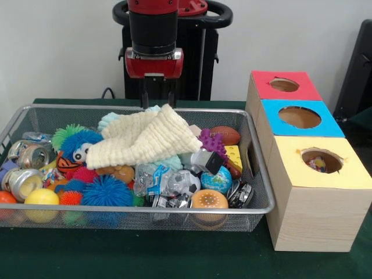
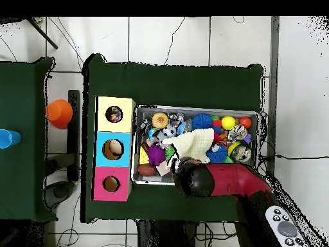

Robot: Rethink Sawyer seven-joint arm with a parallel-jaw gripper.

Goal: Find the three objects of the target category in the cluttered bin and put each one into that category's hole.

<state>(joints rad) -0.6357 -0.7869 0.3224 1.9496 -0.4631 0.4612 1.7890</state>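
My gripper [image 1: 157, 100] is down at the far rim of the wire bin [image 1: 263, 192], its fingers open just above the cream knitted cloth [image 1: 145, 138]. I judge the cloth light, soft and floppy; a pinched edge fold should hold.

Bright, even indoor light; soft shadows, slight blur throughout.
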